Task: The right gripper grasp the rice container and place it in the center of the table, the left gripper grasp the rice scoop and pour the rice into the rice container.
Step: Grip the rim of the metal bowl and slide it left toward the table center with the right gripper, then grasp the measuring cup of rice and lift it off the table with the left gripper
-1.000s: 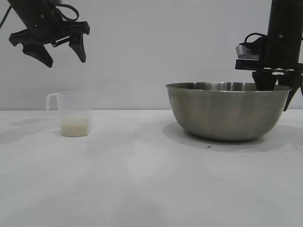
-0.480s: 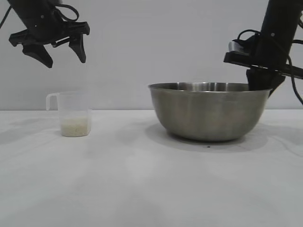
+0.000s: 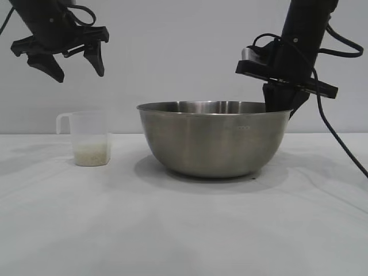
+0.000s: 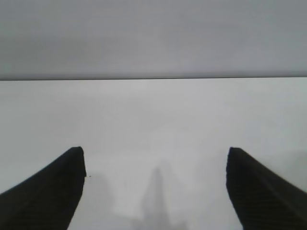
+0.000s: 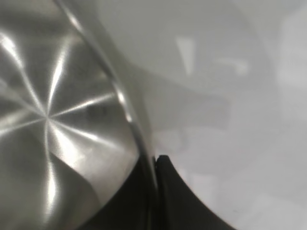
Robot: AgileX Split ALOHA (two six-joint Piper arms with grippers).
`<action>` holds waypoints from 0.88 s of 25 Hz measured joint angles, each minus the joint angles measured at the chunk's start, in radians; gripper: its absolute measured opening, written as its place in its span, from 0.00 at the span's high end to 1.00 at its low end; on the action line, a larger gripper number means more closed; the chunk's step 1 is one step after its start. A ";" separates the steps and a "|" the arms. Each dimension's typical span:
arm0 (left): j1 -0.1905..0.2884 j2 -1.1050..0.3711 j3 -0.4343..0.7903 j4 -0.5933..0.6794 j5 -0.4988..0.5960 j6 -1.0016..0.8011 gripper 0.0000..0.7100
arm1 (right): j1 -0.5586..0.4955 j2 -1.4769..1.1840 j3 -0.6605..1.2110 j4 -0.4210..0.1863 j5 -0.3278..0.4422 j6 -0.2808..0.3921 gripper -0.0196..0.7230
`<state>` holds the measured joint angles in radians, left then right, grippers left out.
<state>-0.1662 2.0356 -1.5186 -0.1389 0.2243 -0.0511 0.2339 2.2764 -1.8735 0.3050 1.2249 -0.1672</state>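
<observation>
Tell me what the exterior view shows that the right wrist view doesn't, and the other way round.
Only the exterior view shows the rice scoop with rice at its bottom, and the left hand open in the air above it. Only the right wrist view shows the right hand pinching the rim, one finger inside, one outside. Both show the rice container on the table.

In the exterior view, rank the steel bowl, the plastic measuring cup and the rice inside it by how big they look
1. steel bowl, by far the widest
2. plastic measuring cup
3. rice, filling only the cup's bottom
</observation>
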 joint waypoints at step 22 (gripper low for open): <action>0.000 0.000 0.000 0.000 0.014 0.000 0.25 | -0.078 -0.256 0.005 -0.220 0.009 0.077 0.22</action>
<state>-0.1662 2.0356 -1.5186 -0.1389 0.2385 -0.0511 0.1560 2.0204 -1.8684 0.0852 1.2336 -0.0906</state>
